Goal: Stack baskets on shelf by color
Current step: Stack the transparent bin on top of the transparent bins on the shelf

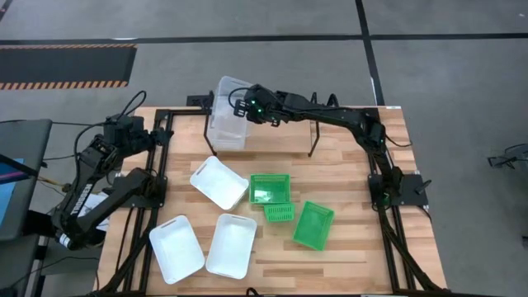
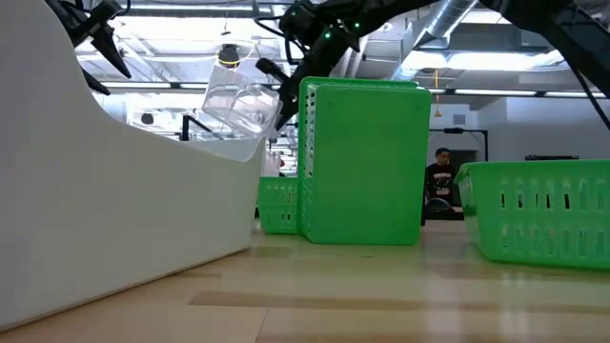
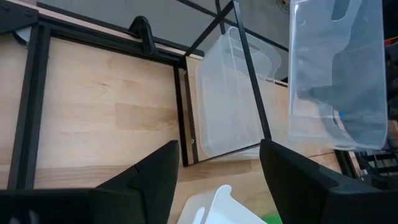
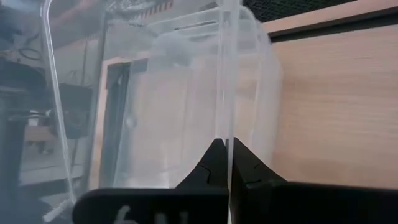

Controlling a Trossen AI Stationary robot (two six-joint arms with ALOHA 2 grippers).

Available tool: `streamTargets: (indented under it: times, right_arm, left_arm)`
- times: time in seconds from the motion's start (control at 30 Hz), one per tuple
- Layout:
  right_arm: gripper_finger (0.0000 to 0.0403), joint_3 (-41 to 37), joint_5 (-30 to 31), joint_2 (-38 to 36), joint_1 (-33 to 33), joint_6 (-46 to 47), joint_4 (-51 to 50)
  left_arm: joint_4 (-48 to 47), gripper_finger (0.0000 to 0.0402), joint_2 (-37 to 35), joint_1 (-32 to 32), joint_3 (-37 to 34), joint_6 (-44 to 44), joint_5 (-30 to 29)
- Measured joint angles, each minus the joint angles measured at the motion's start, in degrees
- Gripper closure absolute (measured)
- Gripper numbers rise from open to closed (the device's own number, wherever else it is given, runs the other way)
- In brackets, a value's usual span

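Nearest the front edge, two white baskets (image 1: 200,246) lie side by side, a third white basket (image 1: 219,181) behind them, with green baskets (image 1: 290,212) to their right. The left gripper (image 3: 217,180) hangs open at the table's left side. Farther back, the right gripper (image 1: 246,106) pinches the rim of a clear basket (image 1: 228,97) above another clear basket (image 1: 226,134) on the shelf (image 1: 312,132).

One camera looks straight down over the worktop (image 1: 330,165); another sits at its surface, facing the room. Both wrist cameras closely share the clear basket (image 3: 336,74).
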Motion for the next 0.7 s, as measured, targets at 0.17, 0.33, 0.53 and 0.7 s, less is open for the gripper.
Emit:
streamTargets:
  times: [0.17, 0.33, 0.53, 0.7]
  right_arm:
    - [0.0402, 0.0, 0.2, 0.0, 0.0, -0.2, 0.3]
    - [0.0402, 0.0, 0.2, 0.0, -0.3, -0.6, 0.6]
    - [0.0400, 0.0, 0.2, 0.0, -0.3, -1.5, 0.6]
    - [0.0394, 0.0, 0.2, 0.0, -0.4, -3.5, 1.7]
  left_arm:
    - [0.0, 0.0189, 0.0, 0.0, 0.0, 0.0, -0.1]
    - [0.0, 0.0189, 0.0, 0.0, 0.0, -0.1, -0.4]
    - [0.0, 0.0189, 0.0, 0.0, 0.0, -0.2, -0.4]
    - [0.0, 0.0189, 0.0, 0.0, 0.0, -0.2, -0.4]
